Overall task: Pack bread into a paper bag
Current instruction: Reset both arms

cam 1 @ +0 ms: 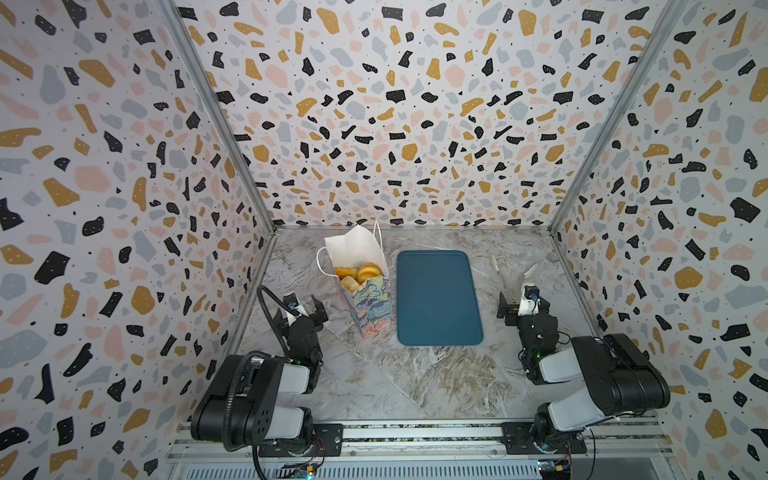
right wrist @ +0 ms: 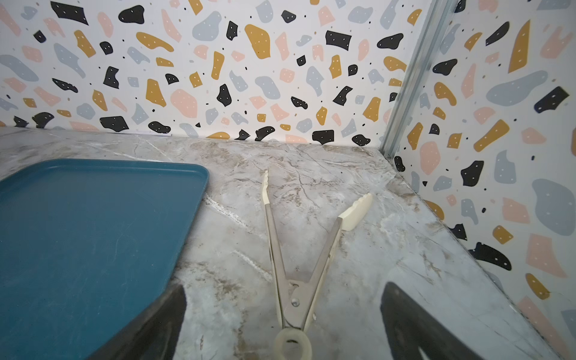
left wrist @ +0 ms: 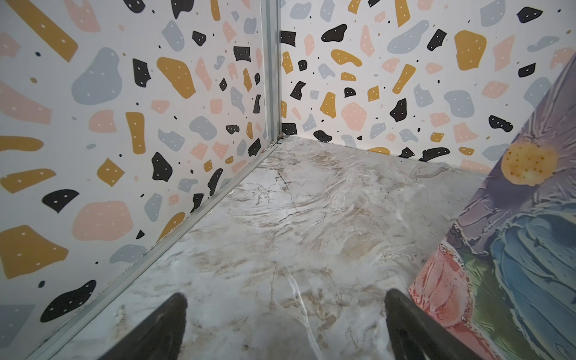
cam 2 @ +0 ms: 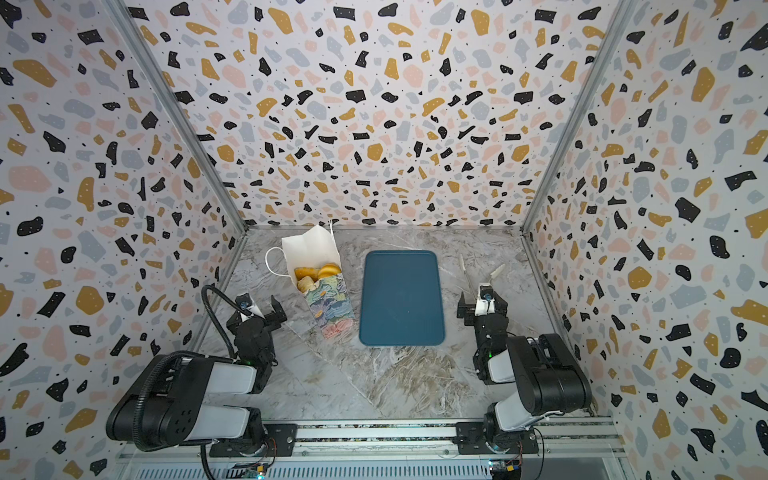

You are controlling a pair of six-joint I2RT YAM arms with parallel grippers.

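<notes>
The paper bag (cam 1: pixel 368 309) stands upright on the marble table, left of the tray, its white inside showing in both top views (cam 2: pixel 309 247). Golden bread (cam 1: pixel 359 273) fills its mouth; buns and a pale chunk (cam 2: pixel 318 274) show there. My left gripper (cam 1: pixel 305 306) hangs open just left of the bag's base, holding nothing. In the left wrist view the bag's painted wall (left wrist: pixel 514 249) lies right beside one finger, and the gripper (left wrist: pixel 285 299) spans bare marble. My right gripper (cam 1: pixel 521 306) is open near the right wall; in its wrist view (right wrist: pixel 282 290) nothing is gripped.
A flat dark-teal tray (cam 1: pixel 436 299) lies bare in the middle (cam 2: pixel 401 299), its corner close to one right finger (right wrist: pixel 93 224). Metal tongs with cream tips (right wrist: pixel 296 265) lie spread on the marble ahead of the right gripper (cam 1: pixel 513 274). Patterned walls enclose three sides.
</notes>
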